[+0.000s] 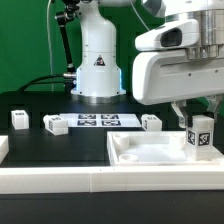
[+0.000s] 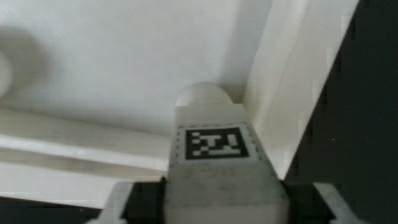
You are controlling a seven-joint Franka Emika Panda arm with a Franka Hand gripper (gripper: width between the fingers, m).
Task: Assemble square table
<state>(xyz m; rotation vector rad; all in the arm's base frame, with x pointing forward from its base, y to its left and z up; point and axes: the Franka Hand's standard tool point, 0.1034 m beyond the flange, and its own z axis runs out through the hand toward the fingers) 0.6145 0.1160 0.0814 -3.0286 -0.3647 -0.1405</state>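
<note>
- One leg [image 1: 201, 137] sits pinched in the gripper [image 1: 200, 124], at the tabletop [image 1: 150, 156] corner on the exterior view's right.
- Keep it upright; seat it squarely in that corner beside the rim [image 1: 125, 140].

No legible text; only black-and-white tags

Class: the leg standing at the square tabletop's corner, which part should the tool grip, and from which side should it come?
Grip the corner leg near its upper end, across the two flat sides flanking its tagged face, coming down from above. It stands upright close to the raised rim of the tabletop, so a sideways approach looks blocked.
</note>
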